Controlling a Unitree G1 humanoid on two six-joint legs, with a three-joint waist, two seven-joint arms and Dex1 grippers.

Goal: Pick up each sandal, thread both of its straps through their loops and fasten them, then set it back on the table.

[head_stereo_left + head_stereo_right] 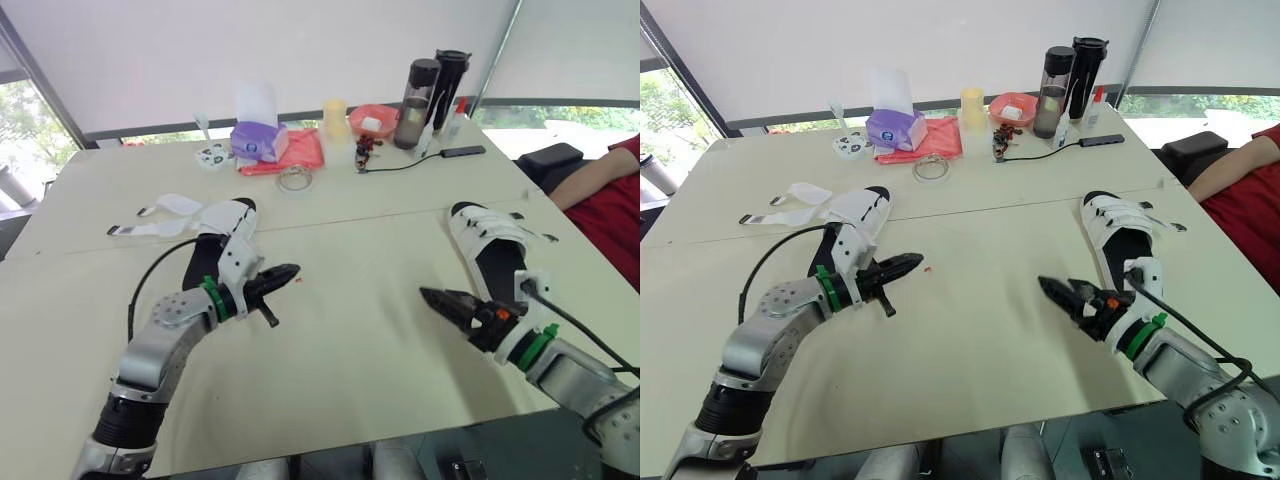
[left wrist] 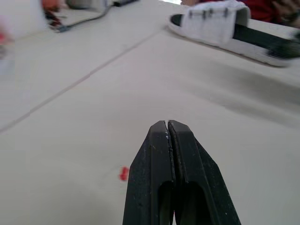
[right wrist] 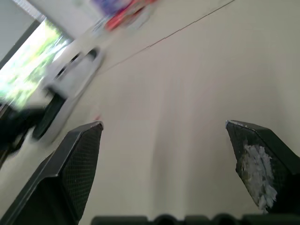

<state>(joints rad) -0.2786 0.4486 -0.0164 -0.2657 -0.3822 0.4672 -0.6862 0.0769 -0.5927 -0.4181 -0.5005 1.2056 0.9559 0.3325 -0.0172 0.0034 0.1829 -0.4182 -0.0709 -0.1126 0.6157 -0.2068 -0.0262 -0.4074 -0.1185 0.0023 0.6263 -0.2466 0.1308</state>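
White sandals (image 1: 228,220) (image 1: 490,238), two, lie apart; left fingers (image 2: 157,178) pressed together, right fingers (image 3: 79,161) wide.

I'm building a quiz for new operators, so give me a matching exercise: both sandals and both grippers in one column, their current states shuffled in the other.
Column one
1. left sandal
2. right sandal
3. left gripper
4. right gripper

Column two
A. open wide
B. straps splayed out loose to the left
C. shut tight, holding nothing
D. straps splayed out loose to the right

Pairs: 1-B, 2-D, 3-C, 4-A
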